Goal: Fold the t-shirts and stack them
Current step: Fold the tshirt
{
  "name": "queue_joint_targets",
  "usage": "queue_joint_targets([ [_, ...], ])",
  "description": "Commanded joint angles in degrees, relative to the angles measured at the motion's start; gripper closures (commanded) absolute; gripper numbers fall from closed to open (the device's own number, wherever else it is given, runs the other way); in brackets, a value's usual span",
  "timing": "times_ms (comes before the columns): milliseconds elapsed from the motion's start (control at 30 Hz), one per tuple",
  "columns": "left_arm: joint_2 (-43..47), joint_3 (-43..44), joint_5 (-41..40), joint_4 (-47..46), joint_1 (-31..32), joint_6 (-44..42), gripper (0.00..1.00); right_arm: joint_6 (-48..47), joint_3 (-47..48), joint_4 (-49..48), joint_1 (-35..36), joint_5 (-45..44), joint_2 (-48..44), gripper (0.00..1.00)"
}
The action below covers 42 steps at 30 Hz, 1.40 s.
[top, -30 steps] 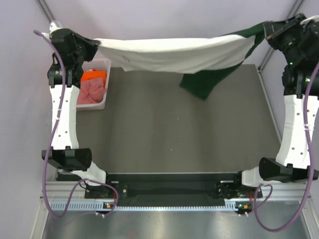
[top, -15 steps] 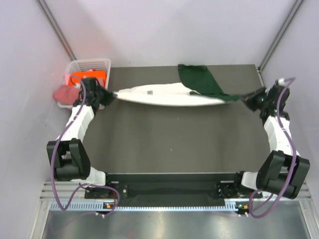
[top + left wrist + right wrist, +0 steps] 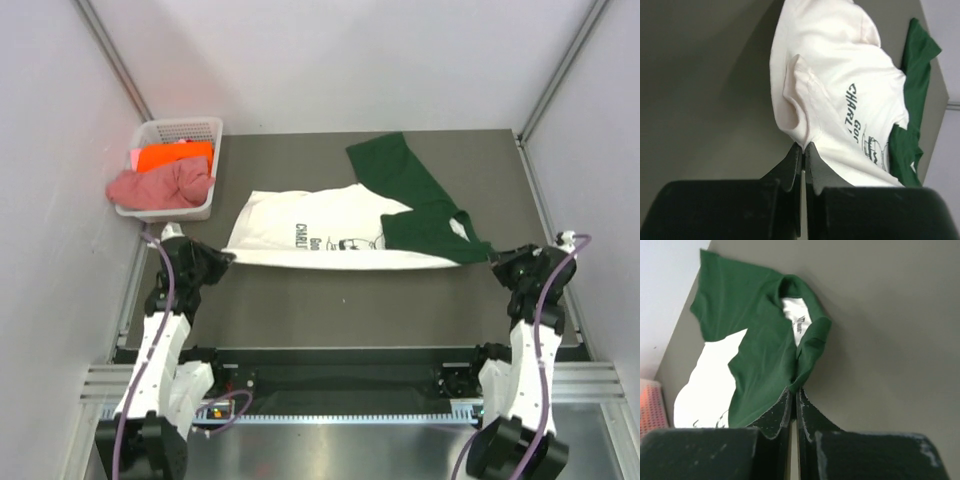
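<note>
Two ends of t-shirt [image 3: 268,228] pinched | left hand [image 3: 803,146]: white edge | right hand [image 3: 794,390]: green edge | print [image 3: 338,240] part-hidden

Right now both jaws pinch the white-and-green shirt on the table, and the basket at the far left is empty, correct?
Not empty: the top external view shows the basket holding an orange shirt and a pink shirt. The rest stands.
</note>
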<state>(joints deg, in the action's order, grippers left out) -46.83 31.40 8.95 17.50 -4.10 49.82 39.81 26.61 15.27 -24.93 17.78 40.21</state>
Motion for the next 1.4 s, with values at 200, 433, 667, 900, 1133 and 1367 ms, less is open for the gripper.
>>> queue_joint_targets([
  [200,18.0,-6.6,-8.5,16.5,-0.5,0.6,0.86,-0.9,-2.6,16.9,-0.8,-13.6,-22.4,0.49],
  [433,20.2,-1.6,-10.4,22.9,-0.5,1.9,0.03,-2.5,-0.2,18.5,-0.8,-14.6,-29.7,0.30],
  [667,8.9,5.5,-3.0,12.8,-0.5,-5.6,0.02,-7.6,6.2,7.4,-0.6,-3.1,-14.1,0.36],
  [900,-15.2,18.3,4.6,2.3,-0.3,-11.9,0.11,-12.4,20.7,-0.1,10.3,-5.2,12.1,0.41],
  [1133,-37.6,31.1,0.5,-1.4,0.5,-12.6,0.28,-16.5,40.9,1.3,19.2,-8.8,40.0,0.41],
  [1367,-55.7,42.2,-3.0,-2.7,3.9,-12.1,0.35,-19.7,63.3,5.0,24.5,-12.1,62.2,0.39],
])
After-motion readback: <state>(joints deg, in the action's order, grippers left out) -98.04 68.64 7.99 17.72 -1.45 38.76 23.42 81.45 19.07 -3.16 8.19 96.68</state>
